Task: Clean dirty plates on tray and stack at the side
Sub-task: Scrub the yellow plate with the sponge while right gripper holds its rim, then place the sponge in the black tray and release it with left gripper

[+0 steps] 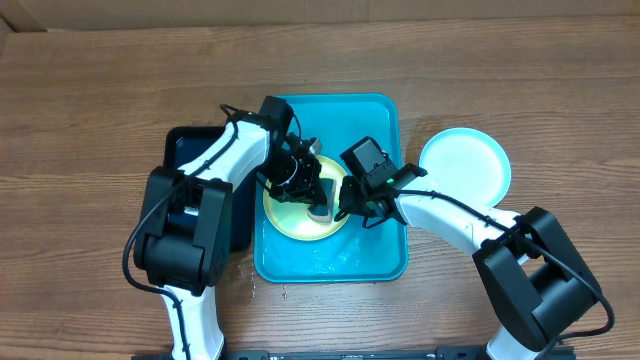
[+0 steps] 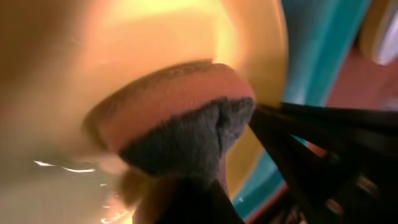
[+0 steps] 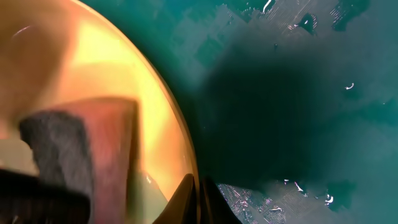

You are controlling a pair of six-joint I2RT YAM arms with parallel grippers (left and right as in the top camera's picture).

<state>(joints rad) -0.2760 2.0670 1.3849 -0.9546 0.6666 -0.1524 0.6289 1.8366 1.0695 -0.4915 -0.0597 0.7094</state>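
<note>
The yellow plate (image 1: 290, 218) lies in the middle of the blue tray (image 1: 340, 258). The left gripper (image 1: 312, 192) is squeezed tight on a pink and grey sponge (image 2: 186, 118) that presses on the plate's middle. The right gripper (image 1: 350, 203) pinches the plate's right rim, so the plate lies just to its left, between the 2 arms, and I think the left arm is the one to do the rubbing. 1 light blue plate (image 1: 465, 165) sits on the table (image 1: 100, 100) off to the right.
</note>
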